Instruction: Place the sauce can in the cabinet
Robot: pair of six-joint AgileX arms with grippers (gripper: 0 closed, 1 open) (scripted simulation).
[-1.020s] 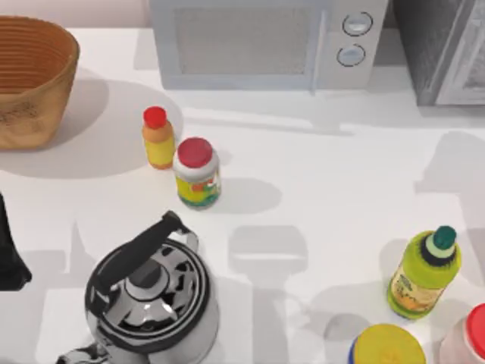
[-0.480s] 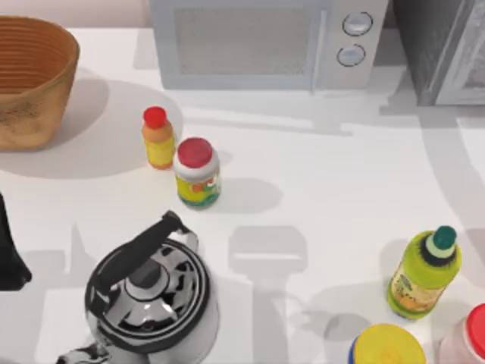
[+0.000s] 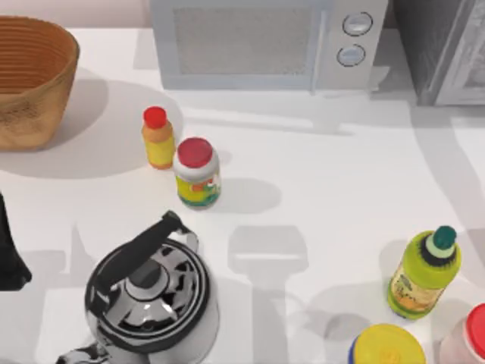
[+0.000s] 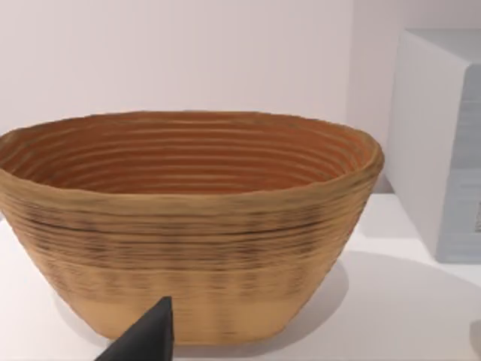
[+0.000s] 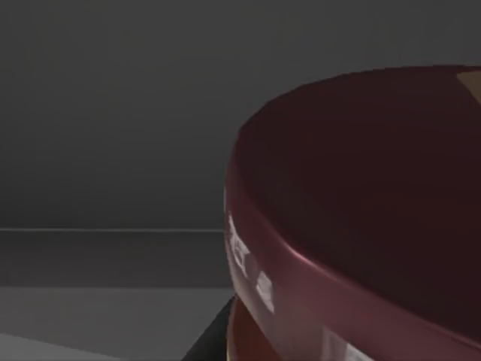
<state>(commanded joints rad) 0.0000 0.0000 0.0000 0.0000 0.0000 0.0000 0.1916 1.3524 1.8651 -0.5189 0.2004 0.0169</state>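
The sauce can [image 5: 361, 210] sits very close in the right wrist view, its dark red lid tilted and its orange label just below. Behind it is the dark grey interior of the cabinet [image 5: 113, 113]. My right gripper is shut on the can, and one dark finger [image 5: 214, 338] shows beneath it. In the top view the cabinet [image 3: 424, 45] stands at the back right with its light grey door [image 3: 474, 61] open. My left arm [image 3: 9, 250] is parked at the table's left edge.
A white microwave [image 3: 250, 38] stands at the back centre and a woven basket [image 3: 30, 76] at the back left. A red-lidded jar [image 3: 197, 173], a small orange bottle [image 3: 158, 138], a kettle [image 3: 151, 292] and a green bottle [image 3: 424, 273] stand on the table.
The right arm's shadow on the table's right side has shifted and spread toward the cabinet. The objects on the table and the left arm have not moved.
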